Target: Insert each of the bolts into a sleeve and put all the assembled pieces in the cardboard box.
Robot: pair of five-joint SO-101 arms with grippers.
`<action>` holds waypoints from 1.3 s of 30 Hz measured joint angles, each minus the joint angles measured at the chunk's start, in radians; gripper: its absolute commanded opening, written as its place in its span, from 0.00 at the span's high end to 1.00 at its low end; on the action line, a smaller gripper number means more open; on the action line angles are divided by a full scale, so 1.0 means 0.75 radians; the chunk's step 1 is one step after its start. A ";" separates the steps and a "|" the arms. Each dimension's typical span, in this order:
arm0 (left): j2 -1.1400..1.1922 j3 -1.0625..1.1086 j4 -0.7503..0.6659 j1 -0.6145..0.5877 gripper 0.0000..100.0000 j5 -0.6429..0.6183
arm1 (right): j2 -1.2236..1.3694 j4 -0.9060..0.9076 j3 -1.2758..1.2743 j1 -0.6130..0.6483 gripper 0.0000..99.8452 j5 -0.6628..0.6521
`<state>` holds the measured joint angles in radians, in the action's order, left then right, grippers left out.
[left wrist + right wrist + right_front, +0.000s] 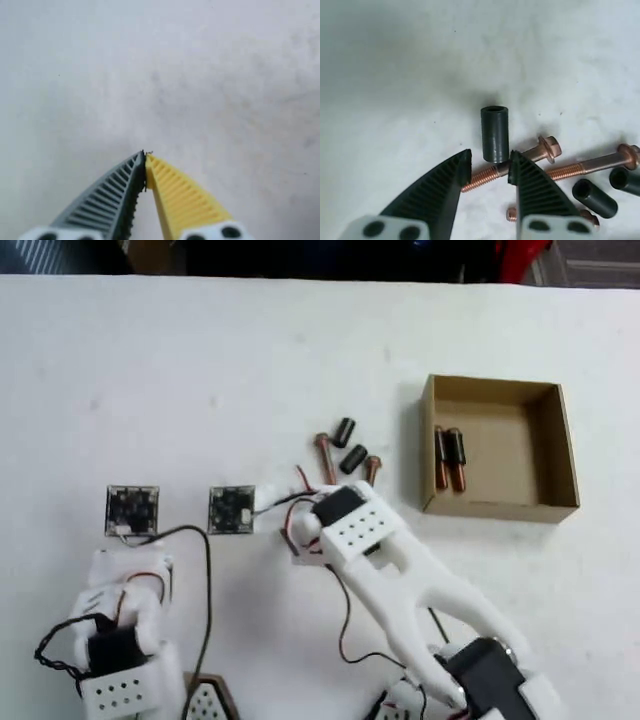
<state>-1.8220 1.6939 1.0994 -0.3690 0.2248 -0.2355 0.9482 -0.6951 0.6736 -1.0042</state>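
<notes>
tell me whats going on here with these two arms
The right hand is down on the table, open, with its fingers either side of the threaded end of one bolt. A black sleeve lies right against that bolt, and other bolts and sleeves lie loose nearby. The left hand is shut over bare table, holding nothing. The cardboard box already has two bolts with sleeves on them inside.

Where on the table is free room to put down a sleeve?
Free: the far table stretch beyond the two small boards, and the strip in front of the cardboard box. Crowded: loose bolts and sleeves at the right gripper.
</notes>
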 measured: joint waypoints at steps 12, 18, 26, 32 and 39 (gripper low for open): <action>0.000 0.000 -0.004 -0.006 0.98 0.002 | 0.162 -0.135 0.000 0.002 0.89 -0.012; 0.000 0.000 -0.004 -0.006 0.98 0.002 | 0.215 -0.190 0.002 0.002 0.89 -0.012; 0.000 0.000 -0.004 -0.006 0.98 0.002 | 0.313 -0.268 0.002 -0.002 0.89 -0.012; 0.000 0.000 -0.004 -0.006 0.98 0.002 | 0.348 -0.303 0.002 0.006 0.89 -0.012; 0.000 0.000 -0.004 -0.006 0.98 0.002 | 0.348 -0.305 0.004 0.006 0.98 -0.012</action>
<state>-1.8220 1.6939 1.0963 -0.3736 0.2263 0.0253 0.7196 -0.6920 0.6782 -1.0134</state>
